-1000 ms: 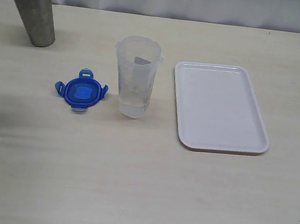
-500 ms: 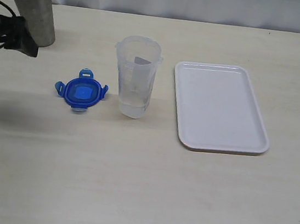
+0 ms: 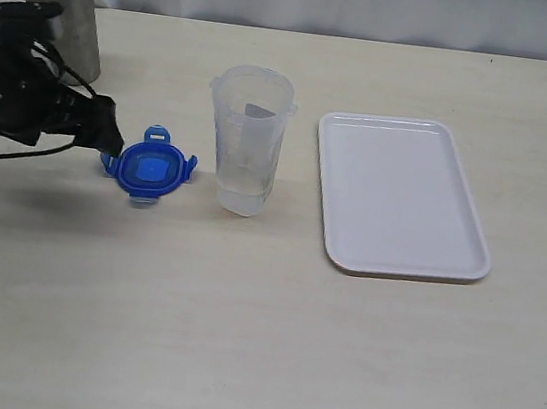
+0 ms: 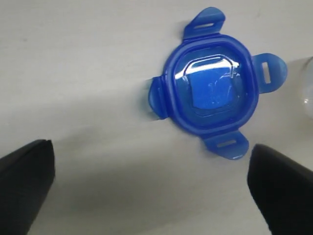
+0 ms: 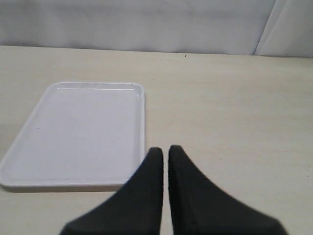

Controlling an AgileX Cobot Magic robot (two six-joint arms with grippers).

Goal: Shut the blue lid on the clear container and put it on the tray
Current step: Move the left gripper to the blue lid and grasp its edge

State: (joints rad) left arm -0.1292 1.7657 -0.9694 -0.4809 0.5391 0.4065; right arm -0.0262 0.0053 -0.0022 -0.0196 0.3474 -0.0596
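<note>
Items on the table [image 3: 255, 343]: one blue lid [image 3: 147, 168], one clear container [image 3: 248, 141], one tray [image 3: 401, 196] and one grey metal cup [image 3: 66, 21].

The blue lid lies flat on the table, just left of the clear container and apart from it. All four of its flaps show, spread outward. The clear container stands upright and uncapped, between the lid and the tray. The tray lies flat to the right of the container with nothing on it. The metal cup stands upright at the far left.

Hands: two. The left hand [image 4: 151, 166] sits low, just beside the lid's left edge. Its fingers are spread wide and hold nothing – the lid lies beyond the fingertips, not between them. The right hand [image 5: 165, 152] appears only in its own wrist view. Its fingers are pressed together and empty, and the tray lies ahead of them.
</note>
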